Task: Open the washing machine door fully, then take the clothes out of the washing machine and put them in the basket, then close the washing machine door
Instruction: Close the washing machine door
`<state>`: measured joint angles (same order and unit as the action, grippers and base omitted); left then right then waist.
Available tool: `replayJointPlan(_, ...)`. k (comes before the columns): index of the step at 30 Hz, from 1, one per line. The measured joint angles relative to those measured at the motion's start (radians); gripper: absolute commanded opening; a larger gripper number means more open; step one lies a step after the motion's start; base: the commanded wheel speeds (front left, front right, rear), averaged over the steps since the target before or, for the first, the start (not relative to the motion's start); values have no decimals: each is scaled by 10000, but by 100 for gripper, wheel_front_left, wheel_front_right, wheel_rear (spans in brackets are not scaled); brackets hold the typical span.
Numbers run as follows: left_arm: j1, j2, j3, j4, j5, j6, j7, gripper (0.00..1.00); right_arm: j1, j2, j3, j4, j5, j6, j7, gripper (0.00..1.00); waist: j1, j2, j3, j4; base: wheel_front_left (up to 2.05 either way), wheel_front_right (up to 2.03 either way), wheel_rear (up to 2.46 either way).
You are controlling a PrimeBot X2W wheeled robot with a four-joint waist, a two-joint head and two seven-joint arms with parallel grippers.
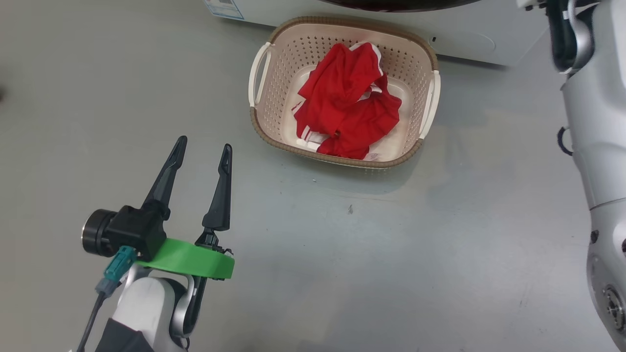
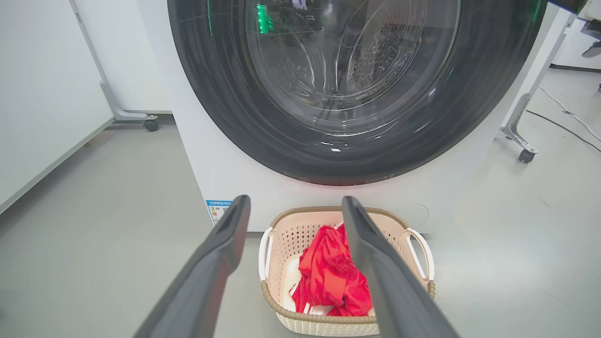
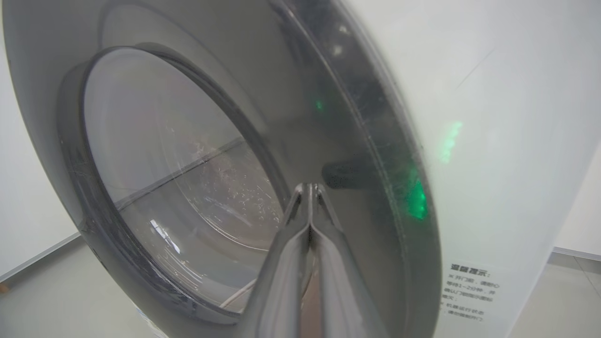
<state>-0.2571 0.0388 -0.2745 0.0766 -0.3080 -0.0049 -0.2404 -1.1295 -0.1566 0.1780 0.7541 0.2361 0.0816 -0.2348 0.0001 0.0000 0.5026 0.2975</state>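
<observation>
We see smooth grey floor (image 1: 415,254) and white wheeled panels (image 2: 42,94). The basket (image 1: 303,54), just before the washing machine (image 2: 220,164), holds the clothes (image 1: 347,102); the washing machine door (image 2: 244,126) looks shut. Our left gripper (image 1: 204,143) hangs spread, empty; our right gripper (image 3: 310,188) is closed near the door's rim. We cannot read the blue label (image 2: 218,210) or the sticker (image 3: 472,293).

In the basket (image 1: 293,58) (before the washing machine (image 1: 464,44)) lie the clothes (image 1: 349,105).

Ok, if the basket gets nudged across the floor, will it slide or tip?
Probably slides: the basket looks like thin perforated plastic on smooth floor. Tipping seems unlikely; it sits low and wide. The crumpled clothes likely add little weight.
</observation>
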Motion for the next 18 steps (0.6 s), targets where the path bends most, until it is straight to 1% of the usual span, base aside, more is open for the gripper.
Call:
replayJointPlan(1,0,0,33,21,0,2,0,100,13,138,35,0,29,71,-27,0,0,0,-19,-56,0,0,0)
replayJointPlan(3,0,6,42,69,4,2,0,100,97,334,119,2,73,98,-86,0,0,0,-67,-175,0,0,0)
replayJointPlan(9,-16,105,71,221,119,48,-4,100,843,366,198,19,127,209,-174,1,0,0,-351,-482,0,0,0)
replayJointPlan(11,-24,190,155,316,299,132,-81,100,1144,389,244,15,150,230,-174,75,0,0,-481,-580,0,0,0)
replayJointPlan(12,-27,201,169,341,311,146,-81,100,1301,422,255,12,171,230,-174,100,0,0,-549,-630,0,0,0)
replayJointPlan(14,-28,203,184,391,316,184,-84,100,1662,495,267,-17,178,230,-174,100,0,1,-697,-730,0,0,0)
replayJointPlan(18,-24,226,309,466,314,267,-84,100,2440,662,121,-688,337,232,-174,100,0,0,-1018,-938,0,0,0)
